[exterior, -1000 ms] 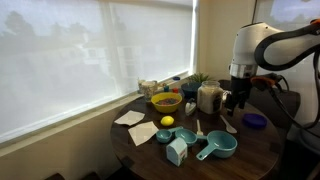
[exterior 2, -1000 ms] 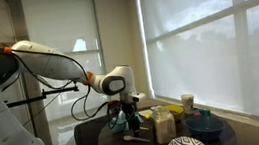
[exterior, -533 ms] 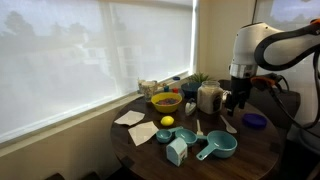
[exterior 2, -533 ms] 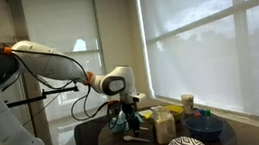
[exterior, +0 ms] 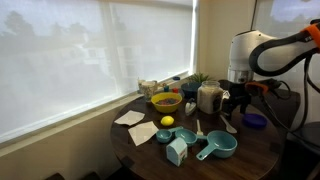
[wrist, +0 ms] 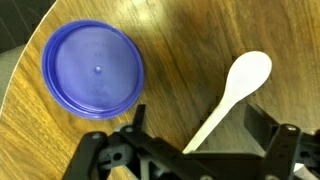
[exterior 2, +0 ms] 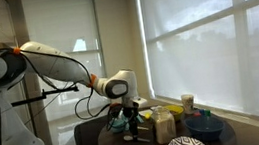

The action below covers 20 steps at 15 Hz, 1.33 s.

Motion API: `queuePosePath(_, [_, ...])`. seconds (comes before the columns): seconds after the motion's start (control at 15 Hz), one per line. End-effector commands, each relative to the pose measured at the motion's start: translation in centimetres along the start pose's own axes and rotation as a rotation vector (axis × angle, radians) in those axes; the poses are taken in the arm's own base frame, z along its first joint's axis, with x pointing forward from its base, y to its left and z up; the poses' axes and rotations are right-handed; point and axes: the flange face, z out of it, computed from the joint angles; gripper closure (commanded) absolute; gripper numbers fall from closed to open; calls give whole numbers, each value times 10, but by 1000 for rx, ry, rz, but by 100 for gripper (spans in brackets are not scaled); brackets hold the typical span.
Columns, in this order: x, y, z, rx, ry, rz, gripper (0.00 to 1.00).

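My gripper [wrist: 200,128] is open and hangs over the round wooden table [wrist: 180,40]. The handle of a white plastic spoon [wrist: 238,82] runs between its two dark fingers, which stay clear of it. A blue round lid [wrist: 92,68] lies flat beside the spoon, off to one side of the jaws. In both exterior views the gripper [exterior: 237,101] [exterior 2: 128,121] points down near the table's edge, just above the spoon [exterior: 230,127] and next to the lid [exterior: 256,121].
On the table stand a yellow bowl [exterior: 166,102], a lemon [exterior: 167,122], teal measuring cups [exterior: 215,147], a pale blue carton [exterior: 177,151], white napkins [exterior: 141,133] and a white jar [exterior: 208,97]. Window blinds run behind the table.
The arm has shifted slightly and the gripper has sunk a little toward the table. Its jaws stay open and the objects have not moved.
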Motion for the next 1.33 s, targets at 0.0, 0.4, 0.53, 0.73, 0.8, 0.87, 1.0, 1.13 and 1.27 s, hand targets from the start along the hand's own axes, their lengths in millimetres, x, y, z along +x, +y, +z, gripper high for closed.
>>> queuePosePath(0.0, [11, -15, 7, 11, -12, 69, 0])
queuePosePath(0.4, [25, -30, 9, 5, 5, 89, 0])
queuePosePath(0.53, [29, -34, 10, 5, 3, 100, 10])
queuePosePath(0.73, [34, -36, 13, -2, -8, 124, 33])
queuePosePath(0.8, [35, -36, 15, -4, -13, 132, 35])
queuePosePath(0.87, [37, -37, 16, -4, -20, 142, 35])
queuePosePath(1.0, [38, -38, 19, -6, -27, 157, 10])
queuePosePath(1.13, [40, -39, 21, -7, -30, 169, 16])
queuePosePath(1.27, [41, -40, 22, -10, -29, 180, 42])
